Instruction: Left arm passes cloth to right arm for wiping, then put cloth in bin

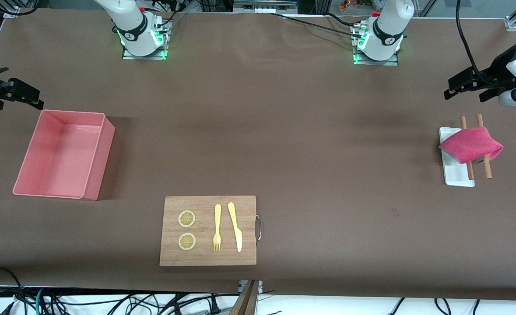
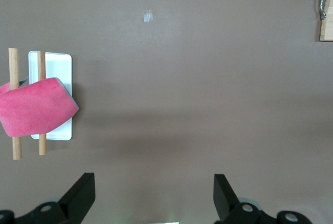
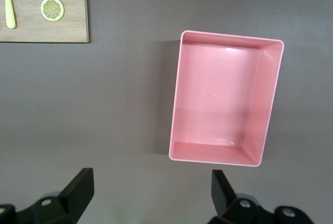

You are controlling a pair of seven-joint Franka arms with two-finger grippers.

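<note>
The magenta-pink cloth [image 1: 471,144] lies draped over two wooden sticks [image 1: 486,168] on a small white tray [image 1: 458,177] at the left arm's end of the table. It also shows in the left wrist view [image 2: 34,107]. The pale pink bin [image 1: 100,162] stands empty at the right arm's end, and its rim shows in the right wrist view [image 3: 177,104]. My left gripper [image 1: 463,95] is open and empty, up over bare table beside the tray [image 2: 154,180]. My right gripper [image 1: 21,89] is open and empty, up over bare table beside the bin [image 3: 151,174].
A wooden cutting board [image 1: 205,258] with a metal handle lies near the table's front edge, nearer the camera than the bin. On it are two lemon slices [image 1: 187,218], a yellow fork [image 1: 217,227] and a yellow knife [image 1: 236,227]. Brown cover spans the table.
</note>
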